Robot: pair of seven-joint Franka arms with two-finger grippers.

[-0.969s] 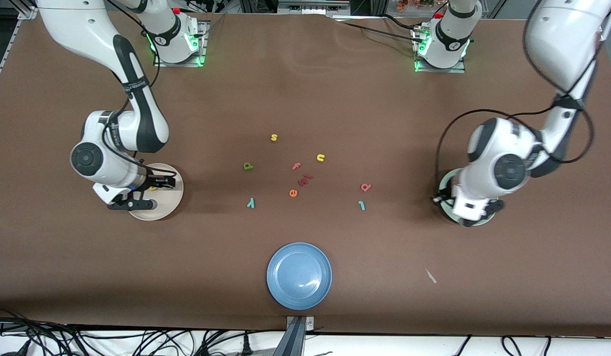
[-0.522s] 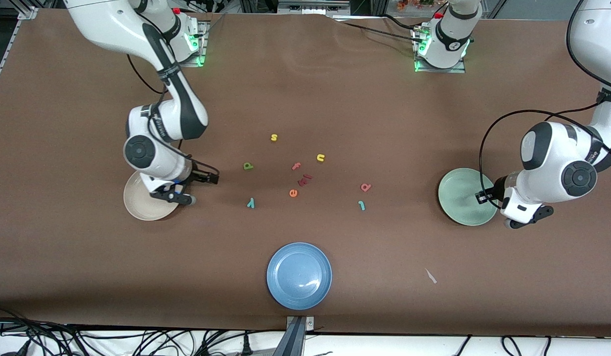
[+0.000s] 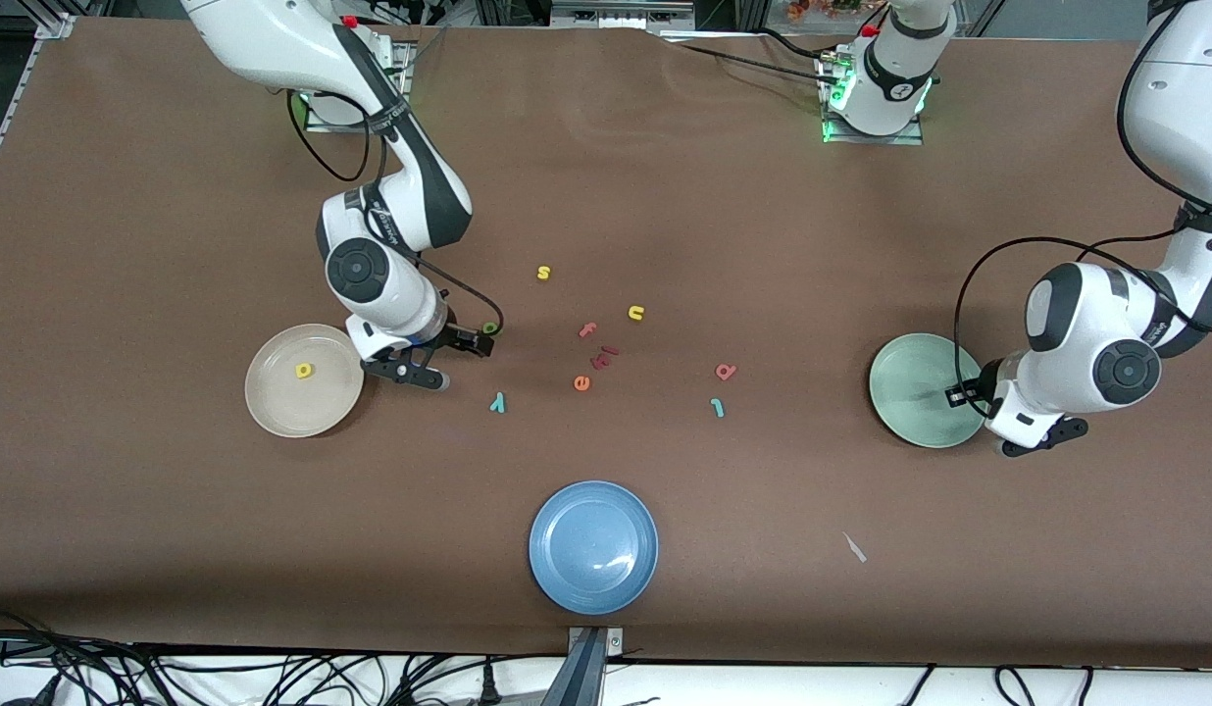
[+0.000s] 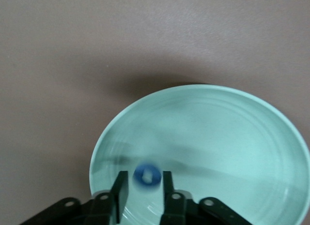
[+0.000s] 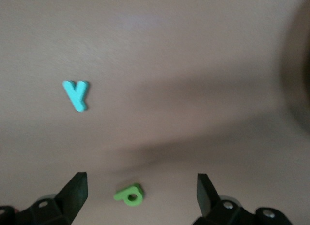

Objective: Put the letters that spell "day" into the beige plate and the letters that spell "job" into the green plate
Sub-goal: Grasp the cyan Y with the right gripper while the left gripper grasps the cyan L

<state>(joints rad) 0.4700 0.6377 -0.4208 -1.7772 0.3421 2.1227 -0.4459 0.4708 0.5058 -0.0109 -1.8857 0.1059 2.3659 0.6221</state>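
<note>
Right hand (image 3: 447,360): spread wide and empty, low over the counter (image 3: 763,216), with the green letter (image 5: 130,194) on the counter under the gap.
Left hand (image 4: 144,186): over the green plate (image 3: 910,392), on the side toward the left arm's end. The blue o (image 4: 146,175) shows right at its tips over the plate. We cannot tell whether it grips the o.
Beige plate (image 3: 273,412): at the right arm's end of the counter, with the yellow letter (image 3: 303,371) lying in it.
Teal y (image 3: 497,401): flat on the counter, nearer the camera than the green letter.
Salmon letter (image 3: 726,371): on the counter between the middle cluster and the green plate.
Teal j (image 3: 717,407): just beside the salmon letter, a little nearer the camera.
Spare letters: s (image 3: 543,273), u (image 3: 635,313), f (image 3: 587,329) and e (image 3: 581,382) lie loose mid-counter.
Blue plate (image 3: 593,547): nearest the camera, apart from the letters.
</note>
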